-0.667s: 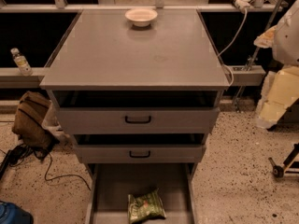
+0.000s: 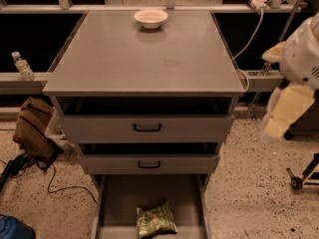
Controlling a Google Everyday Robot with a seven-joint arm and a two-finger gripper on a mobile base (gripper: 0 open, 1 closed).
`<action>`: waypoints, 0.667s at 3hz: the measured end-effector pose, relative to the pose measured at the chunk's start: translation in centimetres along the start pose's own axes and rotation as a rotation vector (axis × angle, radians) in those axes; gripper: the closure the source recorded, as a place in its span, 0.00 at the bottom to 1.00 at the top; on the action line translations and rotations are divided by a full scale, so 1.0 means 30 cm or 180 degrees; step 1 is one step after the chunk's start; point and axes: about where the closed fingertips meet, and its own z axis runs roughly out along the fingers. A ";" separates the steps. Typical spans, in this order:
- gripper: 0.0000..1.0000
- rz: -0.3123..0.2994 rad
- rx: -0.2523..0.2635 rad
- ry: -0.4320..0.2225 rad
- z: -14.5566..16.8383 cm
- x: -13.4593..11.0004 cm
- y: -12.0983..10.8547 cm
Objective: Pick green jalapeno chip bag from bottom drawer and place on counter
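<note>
Low at the front, inside the pulled-out bottom drawer [image 2: 124,198]: green jalapeno chip bag [image 2: 156,220], crinkled, lying on the grey floor. On the counter [image 2: 144,59], near its far edge: pale bowl [image 2: 150,18]. Far right, out beside the counter: gripper [image 2: 286,111], touching nothing; whether parted or closed, cannot tell.

Under one bench [image 2: 144,59] were three drawers: a top drawer [image 2: 147,127], a middle drawer [image 2: 149,164] and a bottom drawer [image 2: 149,195]. There was one chip bag [image 2: 156,219], one bowl [image 2: 150,18], one bottle [image 2: 22,66], one brown sack [image 2: 32,128], and one gripper [image 2: 286,111], at the right edge beside the bench
</note>
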 end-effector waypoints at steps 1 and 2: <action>0.00 0.0116 -0.0283 -0.0185 0.334 -0.002 0.048; 0.00 0.0133 -0.0285 -0.0217 0.447 0.001 0.063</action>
